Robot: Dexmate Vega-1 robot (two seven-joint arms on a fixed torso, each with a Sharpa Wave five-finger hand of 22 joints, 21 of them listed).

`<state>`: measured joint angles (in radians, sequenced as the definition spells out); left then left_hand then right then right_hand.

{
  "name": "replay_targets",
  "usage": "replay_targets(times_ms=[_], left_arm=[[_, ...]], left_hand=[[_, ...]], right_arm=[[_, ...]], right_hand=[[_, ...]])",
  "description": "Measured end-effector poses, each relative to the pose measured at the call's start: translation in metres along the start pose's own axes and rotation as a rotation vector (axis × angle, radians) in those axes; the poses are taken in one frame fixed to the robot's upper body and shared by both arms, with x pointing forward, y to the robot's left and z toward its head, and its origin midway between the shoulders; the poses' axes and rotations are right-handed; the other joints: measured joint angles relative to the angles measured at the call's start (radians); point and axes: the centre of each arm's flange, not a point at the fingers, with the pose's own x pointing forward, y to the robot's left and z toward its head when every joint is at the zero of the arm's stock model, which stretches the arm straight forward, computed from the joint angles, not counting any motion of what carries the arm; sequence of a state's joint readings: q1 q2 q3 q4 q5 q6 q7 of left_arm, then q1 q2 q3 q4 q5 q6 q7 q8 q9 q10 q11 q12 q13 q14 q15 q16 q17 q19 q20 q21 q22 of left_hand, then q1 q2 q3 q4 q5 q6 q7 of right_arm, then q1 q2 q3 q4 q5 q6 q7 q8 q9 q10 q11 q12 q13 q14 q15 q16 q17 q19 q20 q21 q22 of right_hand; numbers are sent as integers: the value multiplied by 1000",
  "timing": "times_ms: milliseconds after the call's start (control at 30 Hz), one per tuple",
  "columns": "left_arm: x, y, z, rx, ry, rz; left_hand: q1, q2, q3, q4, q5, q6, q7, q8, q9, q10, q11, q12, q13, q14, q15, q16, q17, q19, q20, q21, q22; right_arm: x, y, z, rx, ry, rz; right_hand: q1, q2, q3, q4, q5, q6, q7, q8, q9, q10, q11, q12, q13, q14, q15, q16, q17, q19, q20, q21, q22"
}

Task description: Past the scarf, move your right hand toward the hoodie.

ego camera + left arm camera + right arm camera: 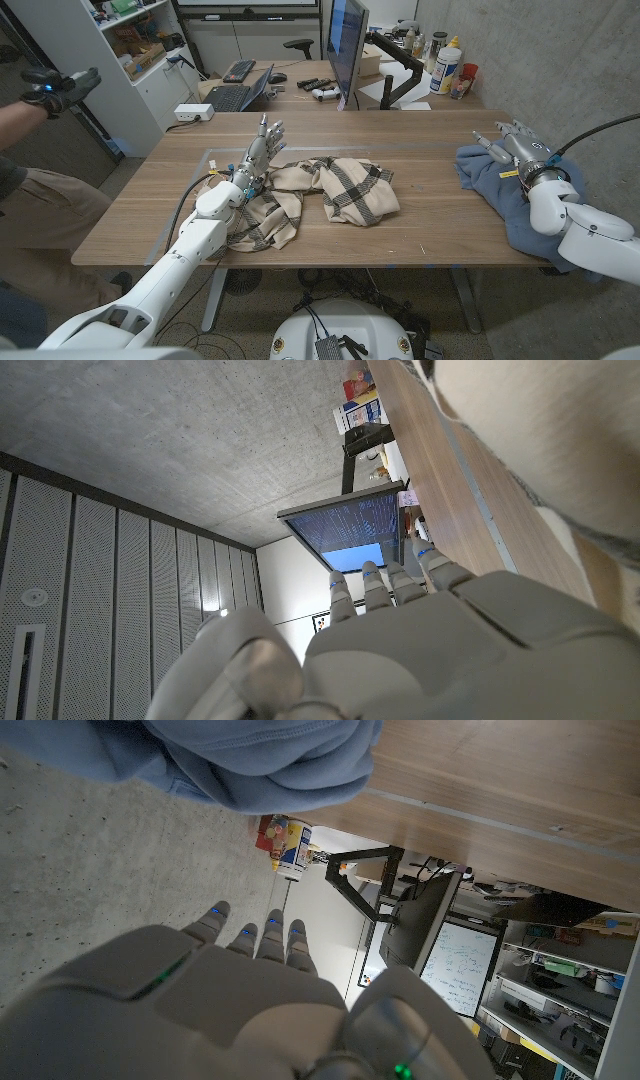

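**A:** Head view first. Where's the hoodie against the right hand?

**B:** The blue hoodie (505, 200) lies at the table's three o'clock edge, and the right hand (525, 152) is already over its far part, fingers straight and slightly apart, holding nothing. The plaid scarf (330, 195) sits mid-table, towards nine o'clock from that hand, well apart.

**A:** And the left hand?

**B:** The left hand (255, 160) hovers by the scarf's near-left end, fingers extended, gripping nothing (clearly the farther hand).

**A:** Left wrist view?

**B:** Fingers (375, 585) straight, close together; scarf (540, 430) just beside.

**A:** Right wrist view?

**B:** Hoodie (260, 760) lies beyond the extended fingertips (270, 935), towards twelve o'clock, apart from them, I judge.
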<state>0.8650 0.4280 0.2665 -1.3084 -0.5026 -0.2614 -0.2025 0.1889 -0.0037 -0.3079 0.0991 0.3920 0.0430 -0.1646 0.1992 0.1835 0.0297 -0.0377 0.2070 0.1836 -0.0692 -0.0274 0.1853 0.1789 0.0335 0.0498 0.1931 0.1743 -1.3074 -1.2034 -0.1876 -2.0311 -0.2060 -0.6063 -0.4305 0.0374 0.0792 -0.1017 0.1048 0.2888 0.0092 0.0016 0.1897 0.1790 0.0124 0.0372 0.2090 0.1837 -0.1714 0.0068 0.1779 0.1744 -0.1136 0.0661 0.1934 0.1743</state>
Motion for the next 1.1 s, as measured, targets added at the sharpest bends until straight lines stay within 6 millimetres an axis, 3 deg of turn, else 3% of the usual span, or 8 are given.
replay_targets(times_ms=[1100], left_arm=[[1, -2, 0, 12, 14, -18]], left_hand=[[0, 0, 0, 0, 0, 0, 0, 1, 0, 0, 0, 0, 0, -2, -2, 0, 0, 0, 0, 0, 0]], right_arm=[[-11, 1, -26, -159, 1, 37]], right_hand=[[-9, -9, -7, 7, 0, 7, -7, 0, 0, 0, 0, 8, 0, 0, -11, 2, 0, 4, 4, 0, 0]])
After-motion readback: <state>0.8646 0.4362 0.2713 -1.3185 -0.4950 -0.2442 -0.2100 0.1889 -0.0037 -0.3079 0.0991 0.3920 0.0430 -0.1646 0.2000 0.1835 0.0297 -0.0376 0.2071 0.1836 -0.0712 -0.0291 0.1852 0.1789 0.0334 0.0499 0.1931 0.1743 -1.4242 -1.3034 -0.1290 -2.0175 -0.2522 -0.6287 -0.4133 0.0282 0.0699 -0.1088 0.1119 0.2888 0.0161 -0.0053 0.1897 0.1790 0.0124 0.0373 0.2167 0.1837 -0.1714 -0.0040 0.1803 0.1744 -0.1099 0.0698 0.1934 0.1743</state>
